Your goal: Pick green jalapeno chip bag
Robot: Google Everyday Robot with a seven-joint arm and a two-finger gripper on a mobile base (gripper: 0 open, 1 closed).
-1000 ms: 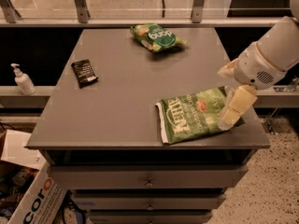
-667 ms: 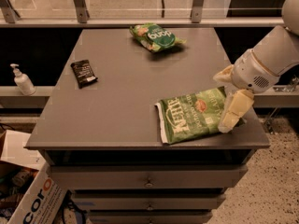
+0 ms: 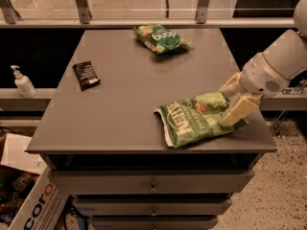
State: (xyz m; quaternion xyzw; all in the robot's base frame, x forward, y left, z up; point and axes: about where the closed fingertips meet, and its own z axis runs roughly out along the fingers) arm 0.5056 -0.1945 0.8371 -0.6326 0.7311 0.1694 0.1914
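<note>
The green jalapeno chip bag (image 3: 196,121) lies flat near the front right corner of the grey surface (image 3: 124,114), its white lettering facing up and its right end towards the arm. The gripper (image 3: 225,105) is down at that right end, low over the surface, and its pale fingers (image 3: 237,111) stand apart with the bag's end between them, one on the far side and one on the near side; they look spread around the bag rather than pinched onto it, and nothing is lifted. The step in hand is the closing grasp, and it probably goes best if the fingers take a good depth of bag instead of only the thin sealed edge, since a crinkly, air-filled bag is likely to slide out of a shallow pinch. Closing slowly should let the film fold between the pads rather than squirt sideways. The bag sits close to the front edge, so any sideways shove may push it off; the lift ought to go straight up, with the free left end left to hang and clear the surface. The smaller green bag (image 3: 159,36) at the back and the black packet (image 3: 86,74) on the left are well apart and should not interfere.
</note>
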